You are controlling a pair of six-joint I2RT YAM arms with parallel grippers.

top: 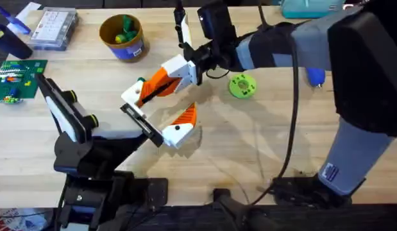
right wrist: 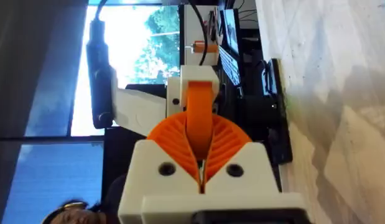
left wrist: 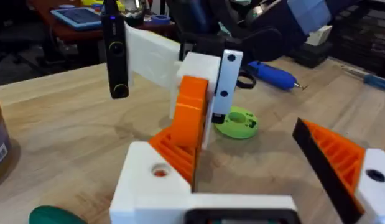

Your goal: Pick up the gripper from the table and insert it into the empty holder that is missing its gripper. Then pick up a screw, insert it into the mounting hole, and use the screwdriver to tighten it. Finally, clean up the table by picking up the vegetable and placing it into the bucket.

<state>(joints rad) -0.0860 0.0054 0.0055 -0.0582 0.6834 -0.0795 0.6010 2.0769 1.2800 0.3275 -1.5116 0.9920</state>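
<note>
Right gripper (top: 176, 76), white fingers with orange ribbed pads, is pinched nearly closed on a loose white-and-orange finger piece (right wrist: 198, 115); in the right wrist view the pads meet around its orange rib. The held piece's long axis runs diagonally in the overhead view, pointing down-left toward the left arm's wrist. Left gripper (top: 161, 122) sits just below it: one white finger with an orange pad (left wrist: 338, 158) is mounted, and beside it is a white block with a mounting hole (left wrist: 160, 169); the gripper is open. The held piece is that block with its orange pad, set in the left gripper's holder.

Small dark-green toy vegetable (left wrist: 55, 216) lies on the table by the left wrist. Round yellow tub with blue label band (top: 122, 36) is at the far left-centre, holding green and yellow items. Flat lime-green disc (top: 242, 85) lies right of the grippers, blue-handled screwdriver (left wrist: 271, 74) beyond. Light wooden tabletop (top: 262, 141); green circuit board (top: 17, 78) and clear compartment box (top: 54, 29) far left.
</note>
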